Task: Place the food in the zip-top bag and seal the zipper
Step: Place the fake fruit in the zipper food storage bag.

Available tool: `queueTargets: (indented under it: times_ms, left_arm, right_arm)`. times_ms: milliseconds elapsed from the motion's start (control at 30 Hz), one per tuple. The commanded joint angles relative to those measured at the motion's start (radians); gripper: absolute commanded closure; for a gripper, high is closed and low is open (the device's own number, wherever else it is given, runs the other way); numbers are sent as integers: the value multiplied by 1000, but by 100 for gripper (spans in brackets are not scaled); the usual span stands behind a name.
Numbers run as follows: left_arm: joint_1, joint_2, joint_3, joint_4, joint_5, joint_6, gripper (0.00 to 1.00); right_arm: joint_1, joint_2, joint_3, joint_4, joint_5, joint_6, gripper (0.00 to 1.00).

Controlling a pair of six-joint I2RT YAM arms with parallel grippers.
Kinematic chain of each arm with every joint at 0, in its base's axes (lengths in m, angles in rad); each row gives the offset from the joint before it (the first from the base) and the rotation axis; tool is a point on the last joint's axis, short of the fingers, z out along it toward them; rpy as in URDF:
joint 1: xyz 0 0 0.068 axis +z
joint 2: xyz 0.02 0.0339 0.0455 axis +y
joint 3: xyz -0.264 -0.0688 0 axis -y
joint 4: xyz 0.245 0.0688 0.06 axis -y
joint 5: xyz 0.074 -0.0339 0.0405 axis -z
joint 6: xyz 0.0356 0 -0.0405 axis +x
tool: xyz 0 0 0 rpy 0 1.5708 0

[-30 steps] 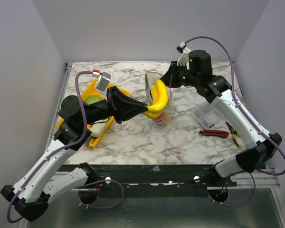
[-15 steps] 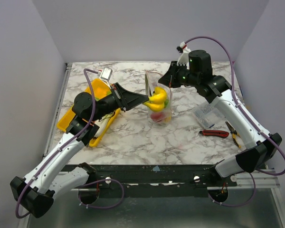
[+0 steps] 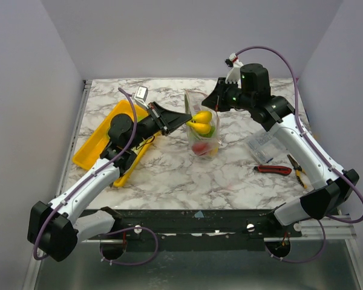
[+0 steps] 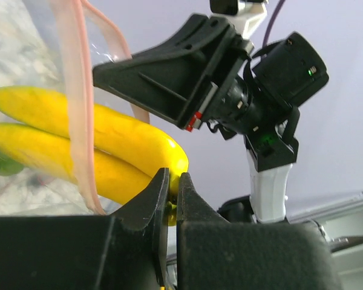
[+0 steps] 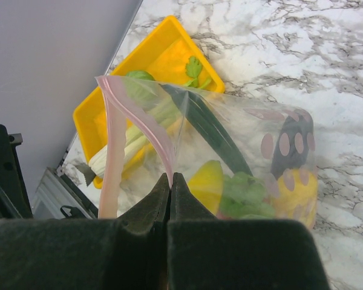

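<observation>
Loading is well advanced — the left pincer (image 4: 172, 181) pinches the glossy yellow bananas (image 4: 109, 145) at the mouth of the clear, floppy zip-top bag (image 3: 204, 134), whose rim the right pincer (image 5: 170, 181) clamps upright. A smooth red piece (image 3: 198, 147) lies inside; pale stalks (image 5: 97, 162) lie left of the bag, not yet loaded; the pink zipper (image 5: 112, 157) is unsealed.

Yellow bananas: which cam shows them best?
Left wrist: bananas large in the left half of the frame, tip pinched in the left end effector. Top external shows them small at the zip-top bag mouth; right wrist only yellow patches through plastic.

Bright, even, soft-shadowed light; wrist views blur close up; plastic faintly glares.
</observation>
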Motion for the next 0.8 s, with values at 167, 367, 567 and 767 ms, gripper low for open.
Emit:
queueTargets:
  times_ms: [167,367,567,767]
  left_arm:
    - [-51,-1,-4,55,-268,132,100]
    - [-56,93,23,83,-263,92,100]
    - [-57,139,73,-78,-318,125,99]
    - [-57,125,101,-183,-335,154,50]
  right_arm:
    - [6,9,41,31,-17,24,99]
    - [5,14,60,24,-21,28,99]
    - [6,17,58,28,-21,32,99]
    - [5,16,59,27,-14,27,99]
